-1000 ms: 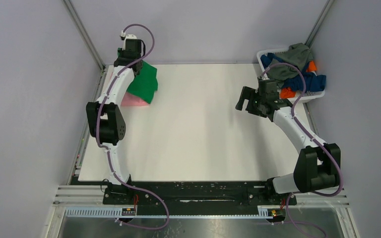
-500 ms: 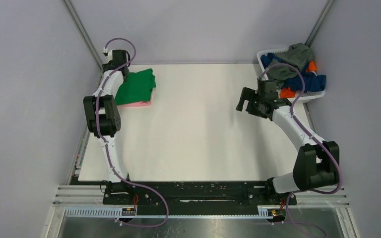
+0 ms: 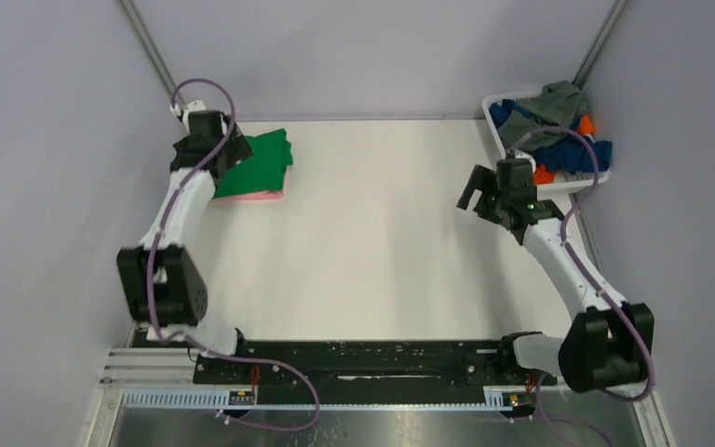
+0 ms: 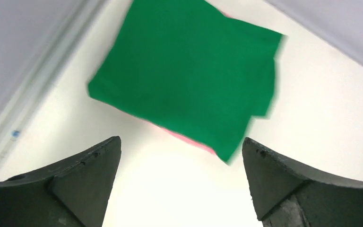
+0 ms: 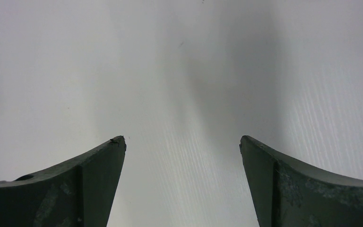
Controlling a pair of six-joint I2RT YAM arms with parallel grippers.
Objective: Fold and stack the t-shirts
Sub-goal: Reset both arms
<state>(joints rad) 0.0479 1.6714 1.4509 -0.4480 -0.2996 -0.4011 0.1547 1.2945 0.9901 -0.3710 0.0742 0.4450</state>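
Note:
A folded bright green t-shirt (image 3: 259,163) lies flat on a folded light pink t-shirt (image 3: 253,195) at the table's far left corner. In the left wrist view the green t-shirt (image 4: 189,80) shows ahead of the fingers, with a strip of the pink t-shirt (image 4: 189,138) along its near edge. My left gripper (image 3: 226,152) (image 4: 180,139) is open and empty, just off the stack's left edge. Grey-olive (image 3: 549,102), dark blue (image 3: 573,154) and orange (image 3: 542,174) t-shirts are heaped in the basket. My right gripper (image 3: 477,194) (image 5: 182,138) hangs open over bare table.
The white slotted basket (image 3: 495,114) stands at the far right corner, close behind my right gripper. The white table top (image 3: 382,242) runs between both arms. Grey walls and metal posts close in the left, right and far sides.
My left gripper opened and let go of the green t-shirt, which dropped flat onto the pink one. The left arm swung back to the left. The right arm shifted slightly right.

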